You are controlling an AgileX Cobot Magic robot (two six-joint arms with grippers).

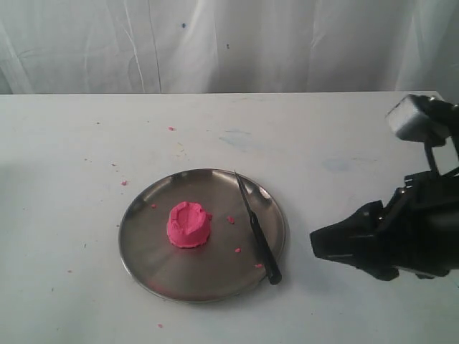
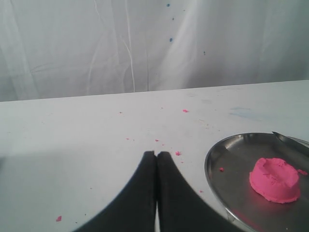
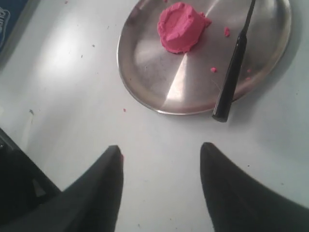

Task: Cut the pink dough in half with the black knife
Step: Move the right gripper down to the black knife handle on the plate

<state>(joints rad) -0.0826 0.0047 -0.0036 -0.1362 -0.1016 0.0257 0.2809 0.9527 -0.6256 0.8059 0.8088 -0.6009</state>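
The pink dough (image 1: 188,225) is one round dented lump left of centre on a steel plate (image 1: 150,251). The black knife (image 1: 257,231) lies across the plate's right side, blade pointing away, handle end at the near right rim. My right gripper (image 1: 315,242) hovers to the right of the plate, apart from the knife handle (image 3: 231,77). In the right wrist view its jaws stand wide with only bare table between them (image 3: 161,151). The left gripper (image 2: 157,153) is shut, empty, over the table left of the plate (image 2: 215,159), with the dough (image 2: 275,180) to its right.
Tiny pink crumbs (image 1: 231,219) lie on the plate and scattered over the white table (image 1: 93,143). A white curtain (image 1: 215,43) hangs behind the table's far edge. A blue object (image 3: 6,21) shows at one corner of the right wrist view.
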